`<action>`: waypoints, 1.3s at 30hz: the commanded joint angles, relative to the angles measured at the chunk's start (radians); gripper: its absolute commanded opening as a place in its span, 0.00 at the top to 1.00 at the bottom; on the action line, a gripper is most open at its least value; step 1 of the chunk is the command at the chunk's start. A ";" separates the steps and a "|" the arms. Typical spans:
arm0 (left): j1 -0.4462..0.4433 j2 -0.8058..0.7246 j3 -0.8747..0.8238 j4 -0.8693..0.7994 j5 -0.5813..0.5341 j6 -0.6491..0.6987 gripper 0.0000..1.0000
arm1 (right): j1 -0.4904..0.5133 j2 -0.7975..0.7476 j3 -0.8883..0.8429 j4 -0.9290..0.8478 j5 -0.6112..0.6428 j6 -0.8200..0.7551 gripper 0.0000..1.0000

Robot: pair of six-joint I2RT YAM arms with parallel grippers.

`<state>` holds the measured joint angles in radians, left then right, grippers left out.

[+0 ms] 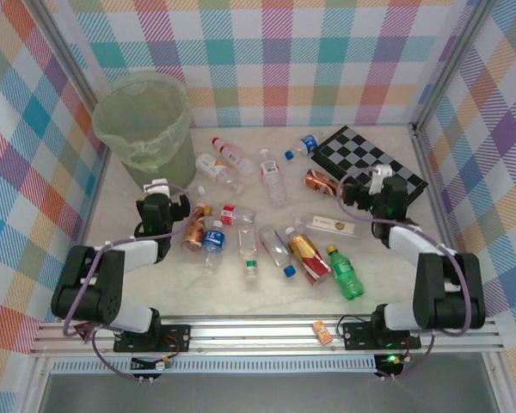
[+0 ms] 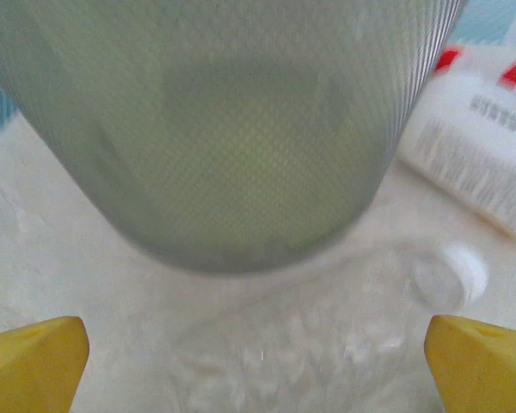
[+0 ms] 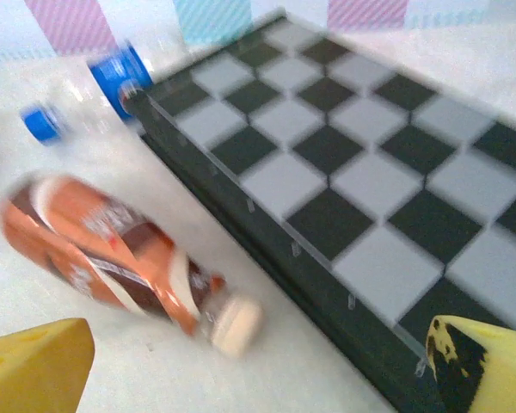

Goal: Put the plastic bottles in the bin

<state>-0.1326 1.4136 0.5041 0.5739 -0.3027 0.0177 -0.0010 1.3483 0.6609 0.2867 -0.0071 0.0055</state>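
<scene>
The pale-green bin [image 1: 144, 129] stands at the back left. Plastic bottles lie scattered over the table: clear ones with red labels [image 1: 228, 153], a clear one [image 1: 273, 176], a blue-labelled one [image 1: 212, 241], an amber one [image 1: 195, 228] and a green one [image 1: 346, 274]. My left gripper [image 1: 161, 191] is open just in front of the bin [image 2: 232, 129], and a clear white-capped bottle [image 2: 327, 335] lies below, between its yellow fingertips [image 2: 34, 361]. My right gripper [image 1: 380, 179] is open beside an amber bottle [image 3: 112, 249], with its fingertips [image 3: 486, 370] empty.
A black-and-white checkerboard [image 1: 370, 159] lies at the back right, with its edge [image 3: 310, 249] close to my right gripper. A clear bottle with a white label lies mid-table. A small orange piece [image 1: 323, 332] rests on the front rail. Checked walls enclose three sides.
</scene>
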 commanded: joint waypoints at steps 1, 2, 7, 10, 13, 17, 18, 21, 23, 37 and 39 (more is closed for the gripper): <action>-0.033 -0.129 0.134 -0.346 -0.036 -0.048 0.00 | 0.002 -0.086 0.195 -0.506 -0.058 -0.069 0.01; -0.040 -0.157 0.176 -0.453 -0.036 -0.095 0.00 | 0.012 -0.086 0.255 -0.621 -0.070 -0.091 0.01; -0.062 -0.244 0.332 -0.833 0.109 -0.330 0.01 | 0.166 -0.032 0.507 -1.112 -0.021 -0.384 0.01; -0.078 -0.284 0.357 -0.949 0.285 -0.432 0.03 | 0.171 -0.043 0.549 -1.206 -0.134 -0.496 0.01; -0.097 -0.328 0.365 -1.029 0.407 -0.517 0.04 | 0.189 -0.010 0.576 -1.300 -0.163 -0.608 0.01; -0.119 -0.401 0.343 -1.053 0.572 -0.629 0.04 | 0.198 0.110 0.608 -1.393 -0.117 -0.681 0.01; -0.127 -0.414 0.340 -1.056 0.598 -0.652 0.04 | 0.197 0.138 0.612 -1.406 -0.117 -0.681 0.01; -0.156 -0.468 0.348 -1.075 0.628 -0.706 0.03 | 0.208 0.186 0.598 -1.411 -0.134 -0.676 0.00; -0.173 -0.496 0.361 -1.098 0.612 -0.716 0.02 | 0.208 0.220 0.575 -1.396 -0.129 -0.675 0.00; -0.189 -0.574 0.329 -1.018 0.576 -0.756 0.06 | 0.209 0.462 0.586 -1.215 -0.071 -0.685 0.05; -0.189 -0.573 0.344 -1.035 0.555 -0.740 0.06 | 0.210 0.479 0.591 -1.203 -0.076 -0.685 0.05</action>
<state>-0.3138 0.8562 0.8215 -0.4660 0.2676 -0.7258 0.2035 1.8069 1.2591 -0.9447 -0.0727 -0.6548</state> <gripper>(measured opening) 0.942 0.952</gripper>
